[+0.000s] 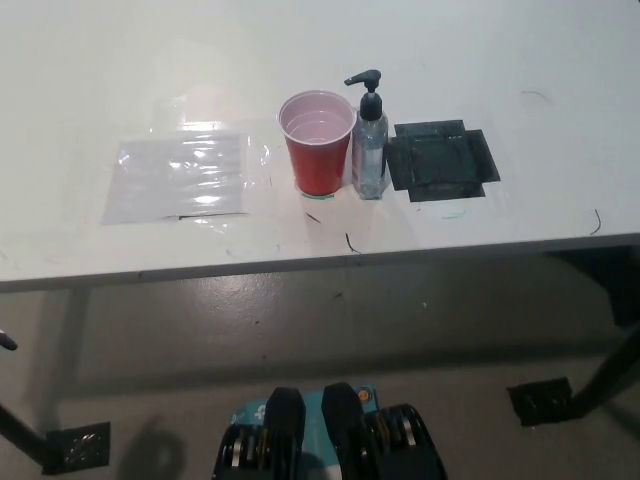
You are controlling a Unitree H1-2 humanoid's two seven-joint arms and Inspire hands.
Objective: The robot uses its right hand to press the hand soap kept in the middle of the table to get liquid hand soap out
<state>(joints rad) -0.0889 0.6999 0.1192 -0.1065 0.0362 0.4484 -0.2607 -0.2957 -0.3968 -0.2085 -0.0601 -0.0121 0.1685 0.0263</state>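
Soap bottle (369, 140) upright near mid worktop (90, 80), toward the front edge. Clear body, black pump head w/ spout pointing picture-left, over the cup. Pump not pressed by anything. Red cup (318, 142) just left of bottle, upright, open top, pale inside; touching or nearly so, can't tell which. Black taped square (442, 161) just right of bottle, flat on worktop, close to bottle base. Clear plastic sheet (180, 178) lying flat further left, well apart from cup, glare on it. Few dark scuff marks on white surface near front edge and far right. Small green mark under cup's front rim, another below the black square. Only a fingertip of the left hand in view, at the left picture edge; no black right hand, so fingers' state can't be told for either. Below worktop edge: grey floor, dark leg brackets w/ foot plates at lower left (78, 446) and lower right (540, 400).
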